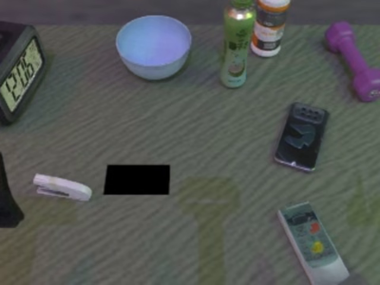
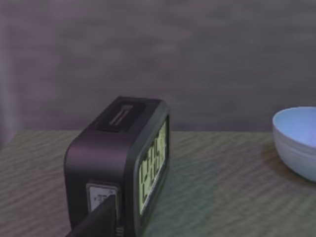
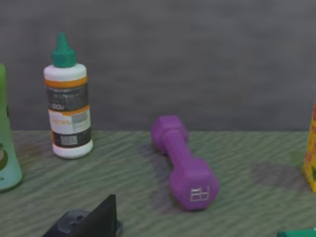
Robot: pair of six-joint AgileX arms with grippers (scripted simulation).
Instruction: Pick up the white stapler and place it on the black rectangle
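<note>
On my green ribbed bench, the boxy black clock and rounded pale bowl stand well behind the flat black rectangle, the slim white stapler lies just left of it, unobstructed, the right wrist view alone shows a yellow box, and I cannot tell either end effector's state.

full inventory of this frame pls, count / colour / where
white stapler: 1, white, left side, just left of the black rectangle
black rectangle: 1, black, left of centre
clock: 1, black, far left
bowl: 1, pale blue, far edge
green bottle: 1, far edge
white bottle: 1, orange band, beside the green one
dumbbell: 1, purple, far right
phone: 1, black, right
remote: 1, grey-white, near right
left arm: dark, left edge
</note>
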